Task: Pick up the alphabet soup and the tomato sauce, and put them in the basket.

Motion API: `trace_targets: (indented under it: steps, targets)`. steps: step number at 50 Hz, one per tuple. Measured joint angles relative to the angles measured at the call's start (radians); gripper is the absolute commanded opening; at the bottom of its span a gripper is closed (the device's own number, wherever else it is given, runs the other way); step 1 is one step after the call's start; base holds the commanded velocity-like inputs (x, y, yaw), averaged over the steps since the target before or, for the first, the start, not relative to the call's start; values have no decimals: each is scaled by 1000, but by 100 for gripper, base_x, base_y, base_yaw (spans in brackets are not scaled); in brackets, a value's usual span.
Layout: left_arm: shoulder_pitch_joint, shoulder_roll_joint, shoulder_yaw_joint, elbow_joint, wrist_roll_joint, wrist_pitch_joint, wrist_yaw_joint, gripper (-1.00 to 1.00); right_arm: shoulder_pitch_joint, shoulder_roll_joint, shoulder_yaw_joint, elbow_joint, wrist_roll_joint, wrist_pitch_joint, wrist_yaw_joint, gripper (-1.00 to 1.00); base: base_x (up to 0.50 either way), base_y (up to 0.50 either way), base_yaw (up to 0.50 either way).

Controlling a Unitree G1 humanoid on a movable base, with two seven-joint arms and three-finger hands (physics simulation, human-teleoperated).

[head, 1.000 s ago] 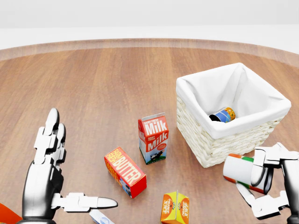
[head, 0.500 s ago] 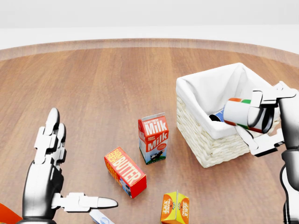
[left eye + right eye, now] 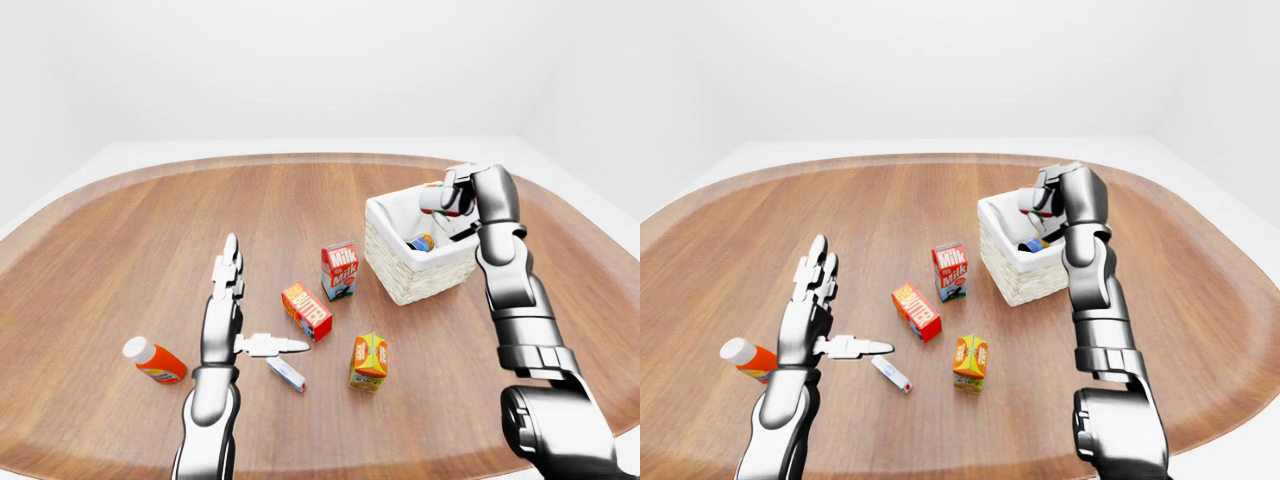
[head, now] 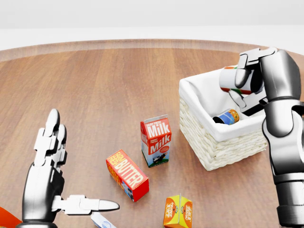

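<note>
My right hand point(image 4: 241, 84) is shut on a white can with red and green bands, the tomato sauce point(image 4: 229, 78). It holds the can tilted just above the open top of the white-lined wicker basket point(image 4: 199, 102), at the right of the head view. A blue and orange can, the alphabet soup point(image 4: 227, 116), lies on its side inside the basket. My left hand point(image 4: 71, 175) is open and empty at the lower left, fingers pointing up and thumb out to the right.
On the round wooden table stand a milk carton point(image 4: 156, 141), a red butter box point(image 4: 127, 174) and an orange juice carton point(image 4: 178, 211), all left of the basket. An orange bottle point(image 3: 155, 361) and a small white tube point(image 3: 286, 373) lie near my left hand.
My right hand has lifted the tomato sauce can from low beside the basket's right side up to above the basket's opening. The left hand has not moved.
</note>
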Motion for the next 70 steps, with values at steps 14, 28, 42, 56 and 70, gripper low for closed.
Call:
trace_targets:
  steps: [14,28,42,56,70]
  targets:
    - [0,0,-1,3,1,0,0,100,-213,9,78,384,-123,0,-149,-100,0,0,0]
    - [3,0,-3,3,3,0,-1,100,-369,16,128,664,-216,0,-264,-100,0,0,0]
    - [1,0,-2,5,2,0,-1,100,-458,27,160,812,-301,0,-337,-100,0,0,0]
    - [-4,0,0,7,-2,0,-1,100,-500,34,184,886,-405,0,-393,-100,0,0,0]
    - [-5,0,2,7,-6,0,-1,100,-521,28,190,925,-497,0,-406,-100,0,0,0]
